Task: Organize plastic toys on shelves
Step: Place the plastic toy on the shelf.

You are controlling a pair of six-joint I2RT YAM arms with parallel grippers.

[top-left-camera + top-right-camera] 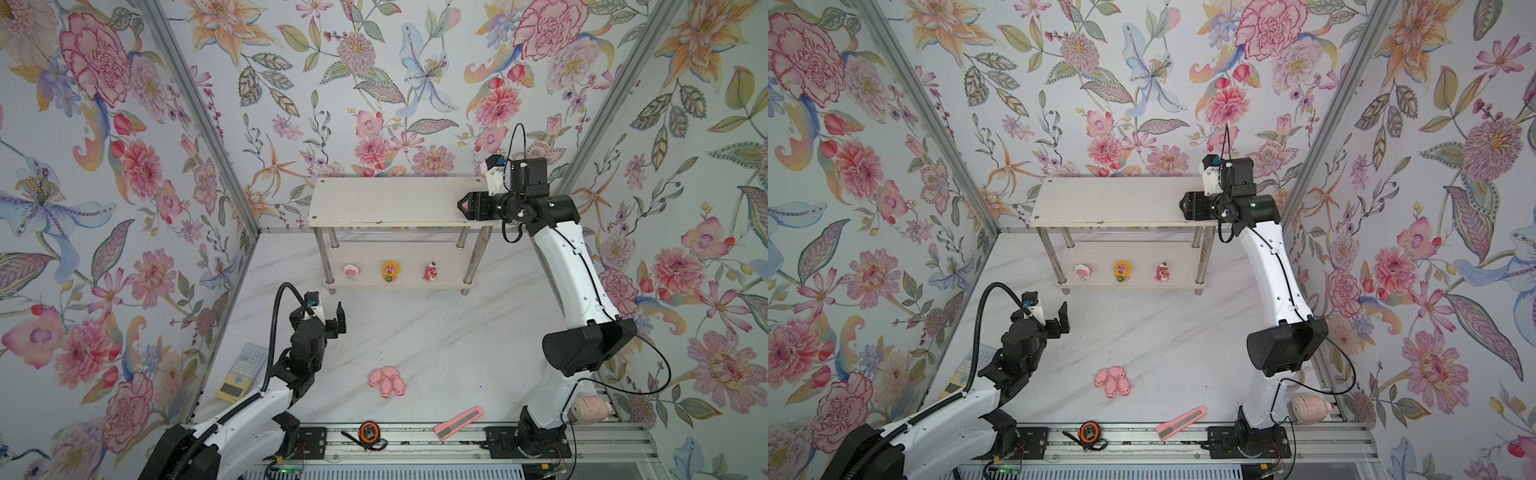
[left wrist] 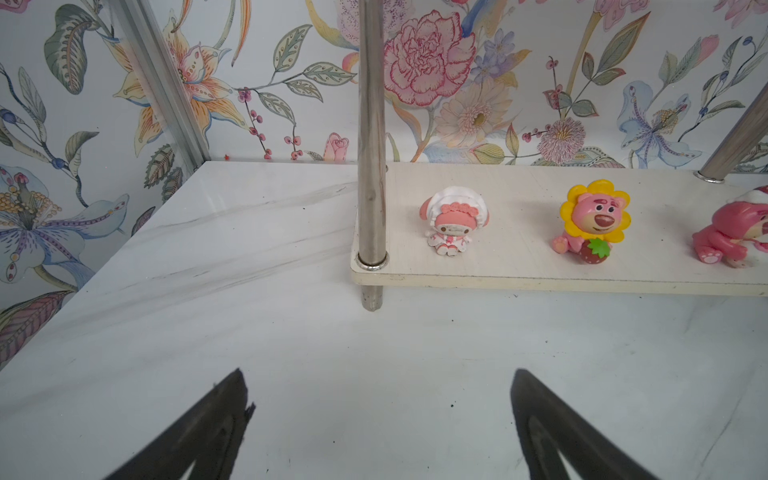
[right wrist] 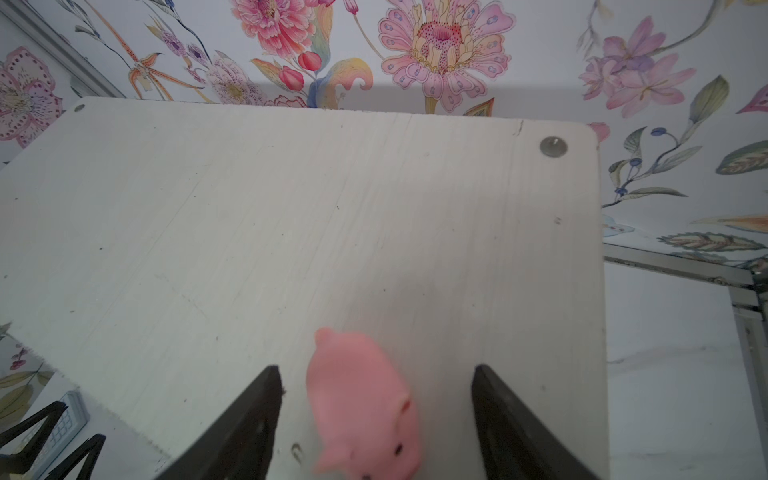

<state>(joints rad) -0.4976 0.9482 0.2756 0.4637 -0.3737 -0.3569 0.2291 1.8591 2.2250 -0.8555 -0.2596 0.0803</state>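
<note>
Pig (image 3: 361, 407) lies on the top shelf (image 3: 249, 228) between the right fingers (image 3: 253, 415), which stand open with a gap on each side. Other pigs (image 1: 387, 381) sit heaped on the worktop (image 1: 457, 332), and three figurines (image 1: 390, 271) stand in a row on the lower shelf (image 1: 411, 257). Left fingers (image 2: 216, 424) are spread wide and empty above the worktop, near a shelf leg (image 2: 371, 166).

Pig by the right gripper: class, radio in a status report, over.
Left gripper open, empty. Right gripper open, pig loose between, untouched, at top shelf. Four pigs heaped on table.
</note>
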